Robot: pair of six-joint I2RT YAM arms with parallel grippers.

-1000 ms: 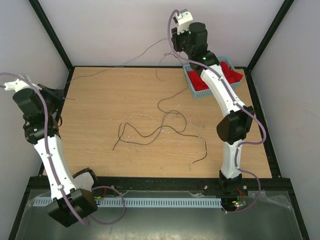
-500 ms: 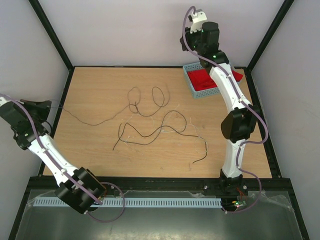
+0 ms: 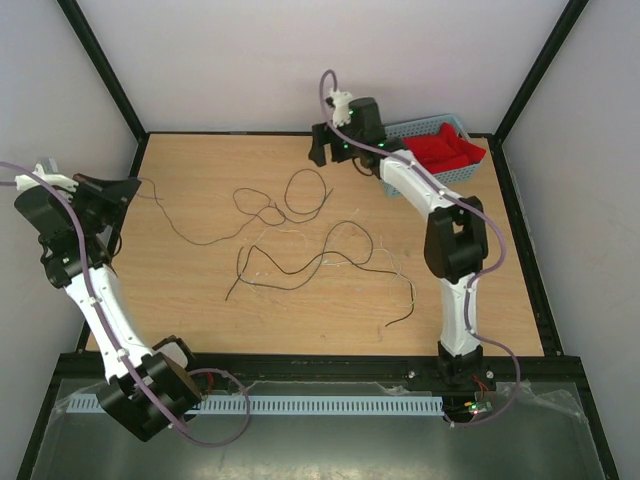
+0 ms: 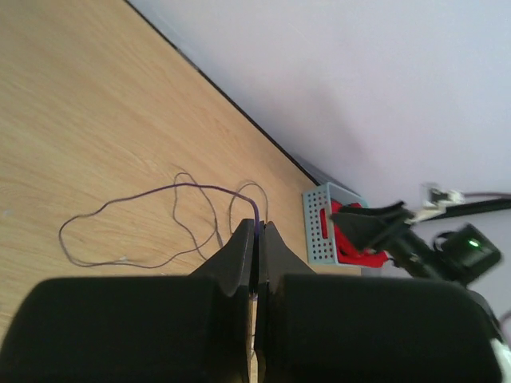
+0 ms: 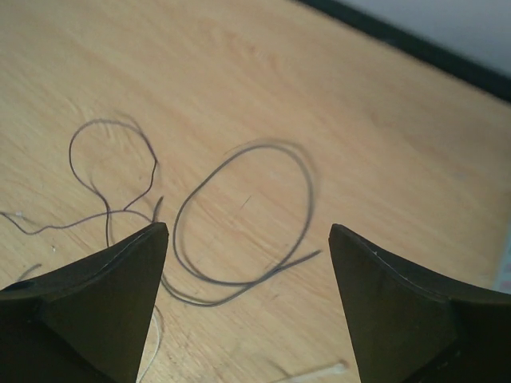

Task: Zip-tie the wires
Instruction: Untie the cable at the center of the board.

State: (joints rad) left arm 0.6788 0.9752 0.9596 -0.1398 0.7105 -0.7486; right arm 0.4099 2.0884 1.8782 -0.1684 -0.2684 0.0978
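At the table's left edge, the left gripper [image 3: 130, 185] stayed pinched on one wire [image 4: 180, 185]. The other wires [image 3: 239, 268] lay loose mid-table. Farther right, the right gripper [image 3: 319, 152] had swung off the basket [image 3: 415, 128] and spread its jaws, dropping its end, so I reckoned bundling hadn't begun. The basket held red pieces [image 3: 445, 148].

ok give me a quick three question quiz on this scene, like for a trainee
1. True or false: the left fingers are shut on a wire.
2. The right fingers are: a) open over a wire loop; b) shut on the zip tie; c) down inside the basket.
3. What colour are the items in the basket?

Key: 1 true; 2 a; 3 red.
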